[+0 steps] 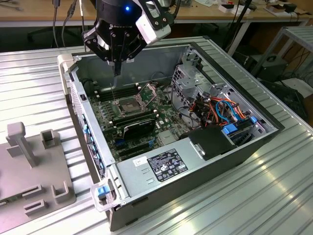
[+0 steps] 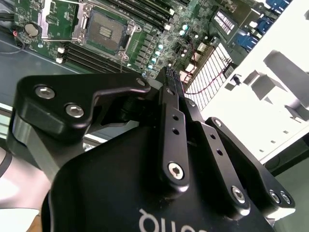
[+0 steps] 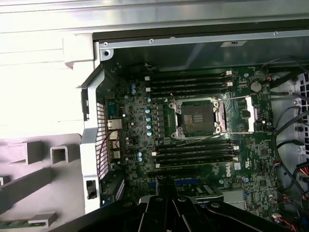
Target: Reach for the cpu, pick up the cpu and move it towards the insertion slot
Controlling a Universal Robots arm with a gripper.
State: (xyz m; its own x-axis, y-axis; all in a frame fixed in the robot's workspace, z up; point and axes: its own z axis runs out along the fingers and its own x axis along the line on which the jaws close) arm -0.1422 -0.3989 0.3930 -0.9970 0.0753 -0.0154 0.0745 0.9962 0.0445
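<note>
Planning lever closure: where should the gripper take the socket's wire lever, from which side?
Take the wire lever at its free end, past the insertion slot, from above; the thin wire probably stands clear there, while memory slots flank the slot.

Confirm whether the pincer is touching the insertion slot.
Apart. In the exterior view the pincer hangs above the insertion slot, with a clear gap between them.

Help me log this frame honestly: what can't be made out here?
- The insertion slot: contacts too fine in every view.
- The cables: cut off by the first wrist view's edge.
</note>
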